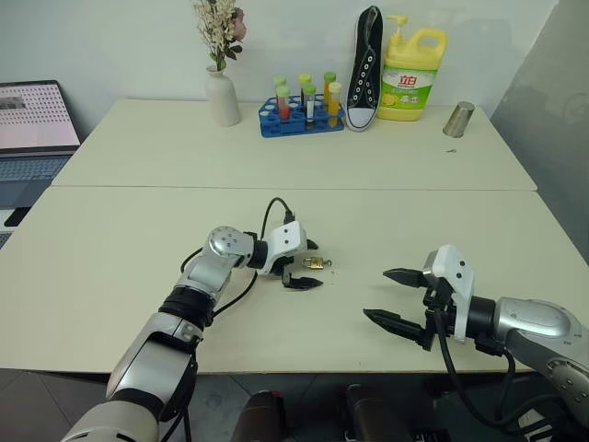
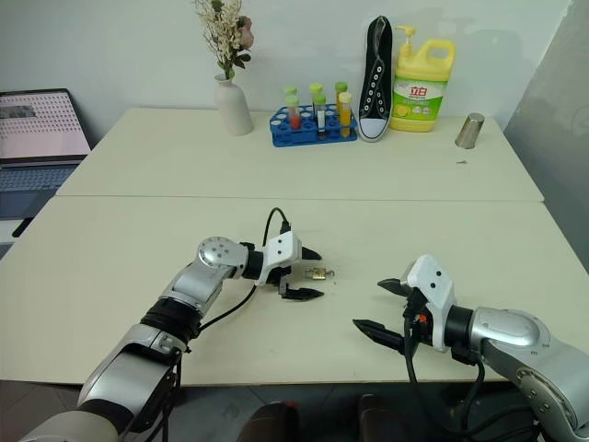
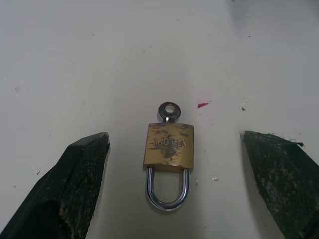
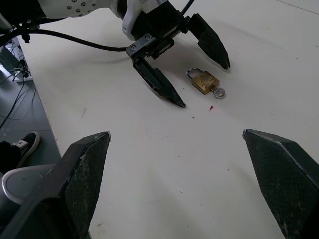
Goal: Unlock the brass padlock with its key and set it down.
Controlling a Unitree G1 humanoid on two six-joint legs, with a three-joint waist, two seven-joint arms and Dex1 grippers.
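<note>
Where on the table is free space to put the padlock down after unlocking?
Bare tabletop lies left of the left gripper, and between the brass padlock and the right gripper. The far edge is crowded: vase, tube rack, shoe, yellow bottle.

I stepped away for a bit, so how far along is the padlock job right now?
Nothing looks done yet: the brass padlock lies flat on the table, shackle closed, with the key already in it. In hand: the left pincer sits open around the lock, not touching it. The right pincer hangs open off to the side. Left: grip the lock, turn the key, set it down.
</note>
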